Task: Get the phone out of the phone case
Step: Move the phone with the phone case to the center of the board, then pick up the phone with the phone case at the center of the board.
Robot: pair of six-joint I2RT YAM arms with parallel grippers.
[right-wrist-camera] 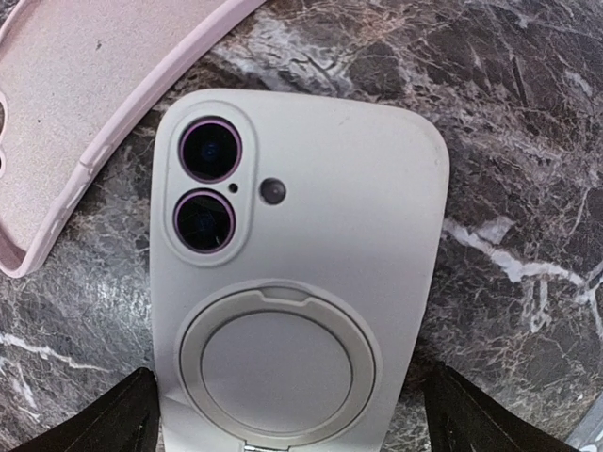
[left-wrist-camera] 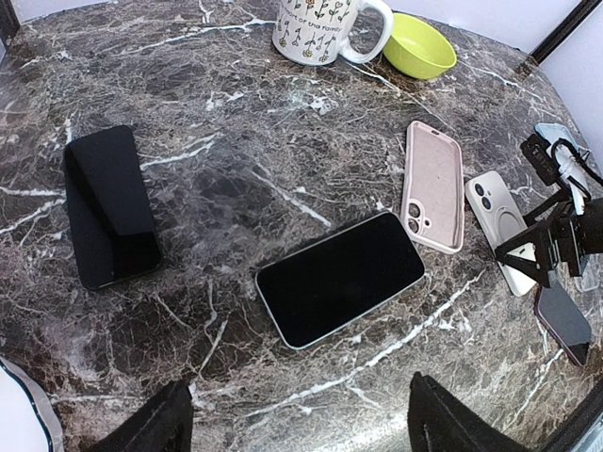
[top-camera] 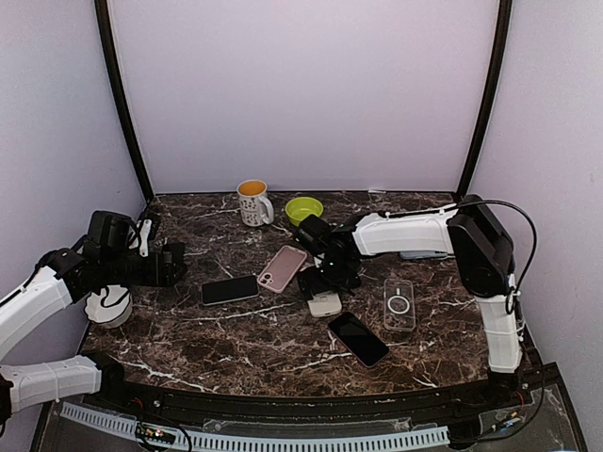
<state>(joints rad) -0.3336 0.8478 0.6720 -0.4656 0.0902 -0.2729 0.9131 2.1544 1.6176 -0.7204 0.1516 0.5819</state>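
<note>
A phone in a white phone case (right-wrist-camera: 301, 264) lies back up on the marble table, its two camera lenses and round ring stand showing. My right gripper (right-wrist-camera: 292, 414) is open, with a finger on either side of the case's lower end. From above, the gripper (top-camera: 325, 278) hangs over that white case (top-camera: 325, 303) at mid-table. My left gripper (left-wrist-camera: 297, 414) is open and empty above the table, just short of a bare black-screened phone (left-wrist-camera: 339, 278). It stands at the table's left (top-camera: 174, 266).
An empty pink case (top-camera: 282, 267) lies beside the white one. A clear case (top-camera: 399, 303) and a dark phone (top-camera: 358, 338) lie to the right and front. A floral mug (top-camera: 252, 201) and green bowl (top-camera: 303, 208) stand at the back. Another dark phone (left-wrist-camera: 108, 202) lies left.
</note>
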